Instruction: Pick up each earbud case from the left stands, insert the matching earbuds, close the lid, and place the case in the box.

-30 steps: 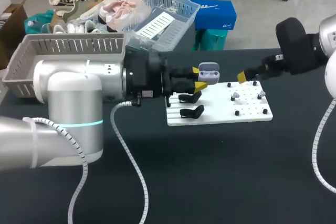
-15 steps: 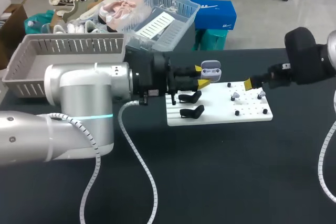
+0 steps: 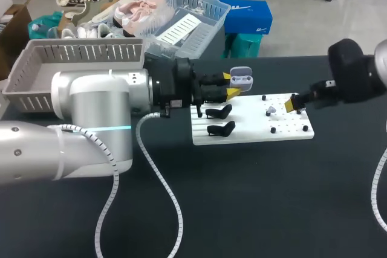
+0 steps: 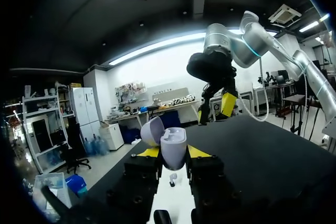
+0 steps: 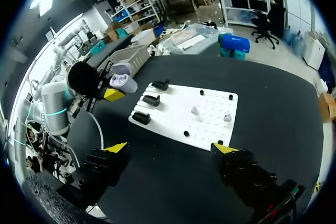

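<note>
Head view takes in a dark table [image 3: 254, 197] carrying a white board [image 3: 254, 130], with black stands [image 3: 219, 112] at its left end and two pale earbuds [image 3: 271, 110] among pegs at its right. A grey slatted box [image 3: 72, 58] sits at the table's back left. The left arm [image 3: 91, 113] stretches level from the left, its left gripper [image 3: 230, 85] above the board's back left corner, clamped on the lavender earbud case [image 3: 241, 78]. The right arm [image 3: 354, 80] reaches in over the board's right end. Left wrist view shows the lid open and both yellow pads pressing the case's sides. Right wrist view shows the right gripper [image 5: 170, 148] spread wide, holding nothing.
</note>
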You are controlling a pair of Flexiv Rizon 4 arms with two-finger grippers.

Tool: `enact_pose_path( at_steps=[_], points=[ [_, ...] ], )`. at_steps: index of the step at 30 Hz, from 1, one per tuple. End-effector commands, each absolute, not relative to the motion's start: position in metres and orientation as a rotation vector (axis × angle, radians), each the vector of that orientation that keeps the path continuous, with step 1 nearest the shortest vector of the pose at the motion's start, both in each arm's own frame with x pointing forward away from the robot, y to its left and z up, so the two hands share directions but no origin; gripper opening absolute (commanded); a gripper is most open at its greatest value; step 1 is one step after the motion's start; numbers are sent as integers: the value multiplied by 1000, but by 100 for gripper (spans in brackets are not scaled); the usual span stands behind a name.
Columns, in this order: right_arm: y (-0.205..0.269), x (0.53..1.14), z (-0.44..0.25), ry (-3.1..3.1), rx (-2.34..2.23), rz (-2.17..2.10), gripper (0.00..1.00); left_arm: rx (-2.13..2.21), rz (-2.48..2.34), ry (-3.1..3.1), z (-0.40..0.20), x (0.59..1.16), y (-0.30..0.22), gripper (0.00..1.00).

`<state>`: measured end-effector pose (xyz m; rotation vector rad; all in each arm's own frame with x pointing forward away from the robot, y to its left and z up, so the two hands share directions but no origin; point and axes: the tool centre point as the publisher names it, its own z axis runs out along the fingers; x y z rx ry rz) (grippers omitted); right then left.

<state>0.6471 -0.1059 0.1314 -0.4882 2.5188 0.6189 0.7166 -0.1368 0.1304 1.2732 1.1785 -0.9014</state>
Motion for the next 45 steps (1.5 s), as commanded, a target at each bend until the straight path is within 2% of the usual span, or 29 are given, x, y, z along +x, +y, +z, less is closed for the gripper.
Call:
enact_pose_path(
  at_steps=[1,15,23,33,43,45],
  points=[
    [-118,653,132,2569,-512,514,100,1267,-898,1177,130,716,-137,0],
    [-157,674,93,2679,-797,120,100,1267,-898,1177,130,716,-137,0],
    [-170,692,64,2648,-849,68,100,1267,-898,1177,130,716,-137,0],
    [-159,725,27,2635,-948,21,100,1267,-898,1177,130,716,-137,0],
    [-146,748,17,2629,-1011,-7,100,1267,-898,1177,130,716,-137,0],
    [-148,750,17,2628,-1011,-8,95,1267,-898,1177,130,716,-137,0]
  ],
)
